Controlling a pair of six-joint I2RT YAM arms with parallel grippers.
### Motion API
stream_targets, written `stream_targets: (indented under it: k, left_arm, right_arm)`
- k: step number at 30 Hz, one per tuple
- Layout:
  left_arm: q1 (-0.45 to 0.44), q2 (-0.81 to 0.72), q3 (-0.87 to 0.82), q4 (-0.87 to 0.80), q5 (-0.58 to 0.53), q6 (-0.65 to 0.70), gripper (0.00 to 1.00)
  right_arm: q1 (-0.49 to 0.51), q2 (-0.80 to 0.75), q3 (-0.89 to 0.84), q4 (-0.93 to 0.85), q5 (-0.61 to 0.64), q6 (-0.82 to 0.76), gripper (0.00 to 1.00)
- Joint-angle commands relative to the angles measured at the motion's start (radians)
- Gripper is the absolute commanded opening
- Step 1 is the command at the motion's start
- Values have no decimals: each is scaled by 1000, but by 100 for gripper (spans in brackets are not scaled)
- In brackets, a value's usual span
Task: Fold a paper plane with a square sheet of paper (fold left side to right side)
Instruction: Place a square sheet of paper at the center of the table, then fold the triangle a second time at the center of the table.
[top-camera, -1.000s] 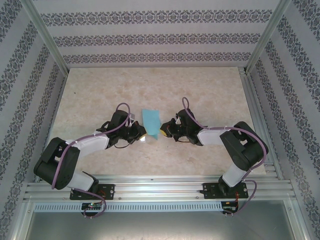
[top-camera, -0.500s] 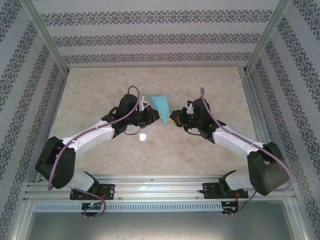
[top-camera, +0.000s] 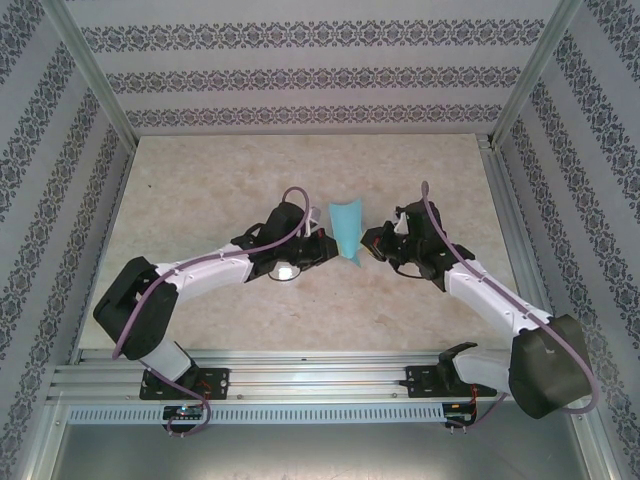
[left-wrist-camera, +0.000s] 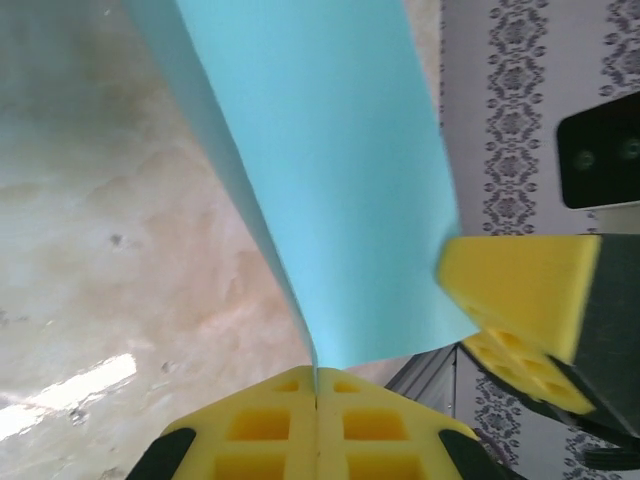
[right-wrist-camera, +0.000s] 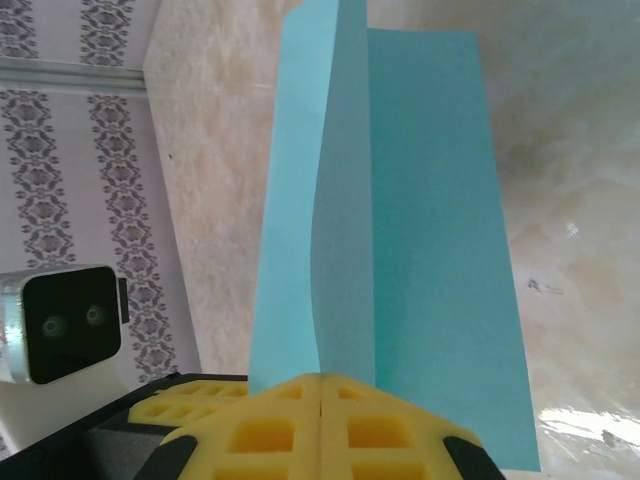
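Both arms have reached farther out over the table (top-camera: 200, 180) and shifted toward its right half since the earlier frames, carrying the paper with them. It lay low between the wrists then, and now it stands raised and bent. The left arm (top-camera: 215, 268) stretches in from the near left and the right arm (top-camera: 490, 290) from the near right, and their wrists meet close together just right of the table's middle. Between them the light-blue square sheet of paper (top-camera: 347, 225) is held off the surface, narrow at the bottom and fanning wider toward the top. As I judge it, the left-to-right fold is only started. The two halves meet at the gripped lower edge, but they spread apart higher up. No flat crease shows, so pressing the fold down and every later fold of the plane are still to do. The left gripper (top-camera: 328, 250) has its yellow pads (left-wrist-camera: 260, 425) pressed together, with the sheet's lower edge running into the seam between them. The right gripper (top-camera: 370, 245) is likewise clamped, its pads (right-wrist-camera: 260, 435) tight on the bend where the two halves join. The left wrist view shows the right gripper's pad touching the sheet's near corner.
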Motion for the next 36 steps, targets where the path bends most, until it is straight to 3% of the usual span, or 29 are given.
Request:
stream_targets:
  k: [1, 7, 12, 14, 17, 24, 27, 36]
  left_arm:
    - [-20, 14, -55, 67, -35, -38, 4]
    - [-32, 17, -153, 112, -31, -71, 12]
    - [-34, -59, -202, 31, -74, -43, 38]
    - [-34, -110, -192, -67, -119, 23, 49]
    - [-34, -175, -160, -199, -191, 178, 57]
    - [-126, -249, -157, -192, -214, 593, 62]
    - [-173, -211, -162, -163, -216, 669, 63]
    - [-269, -80, -120, -117, -427, 768, 66]
  right_arm:
    - [16, 31, -29, -36, 8, -70, 0]
    - [54, 122, -59, 11, -2, -86, 0]
    - [72, 160, -55, 16, -3, -88, 0]
    - [77, 173, -42, 5, -7, -92, 0]
    - [97, 190, -18, -24, -2, -98, 0]
    - [131, 211, 50, -113, 24, -103, 0]
    - [141, 221, 74, -139, 23, -94, 0]
    - [172, 251, 122, -185, 32, -60, 0]
